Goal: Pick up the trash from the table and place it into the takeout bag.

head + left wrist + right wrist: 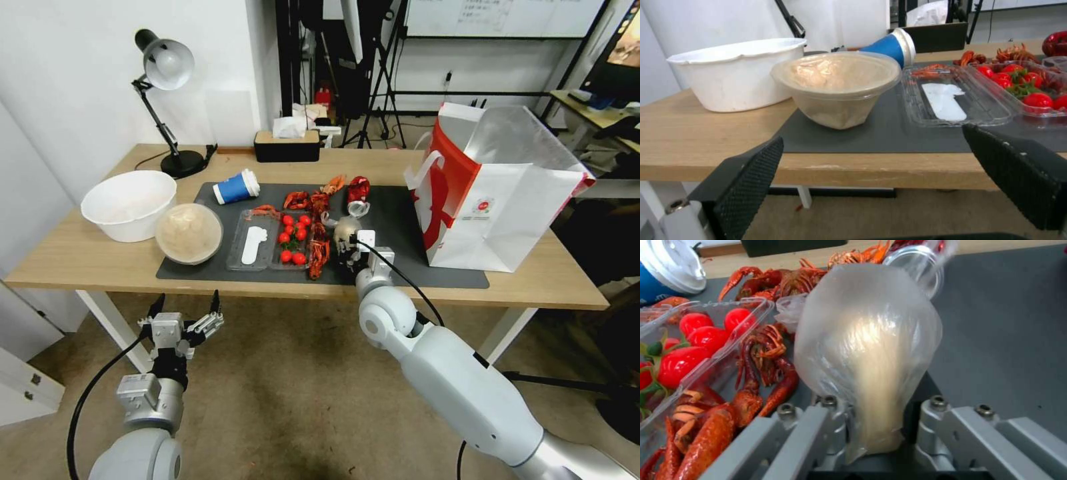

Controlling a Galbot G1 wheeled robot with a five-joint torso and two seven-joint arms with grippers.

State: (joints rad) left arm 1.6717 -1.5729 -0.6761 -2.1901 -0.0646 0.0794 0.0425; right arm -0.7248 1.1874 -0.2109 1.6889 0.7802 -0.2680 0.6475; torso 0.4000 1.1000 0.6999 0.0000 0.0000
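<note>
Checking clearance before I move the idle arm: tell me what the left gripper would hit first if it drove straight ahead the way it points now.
Likely the round beige-filled tub: the left gripper, open, hangs in front of the table, slightly above the tabletop. Depth is hard to judge.

Crayfish (pixel 318 250) and tomato tray (pixel 293 239) crowd right tool (pixel 348 252); mat (pixel 393 220) toward takeout bag (pixel 497 200) open.

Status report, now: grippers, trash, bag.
Right gripper shut on small plastic bag, over the mat. Left gripper open, in front of table edge. Takeout bag upright, mouth open, nothing blocking.
</note>
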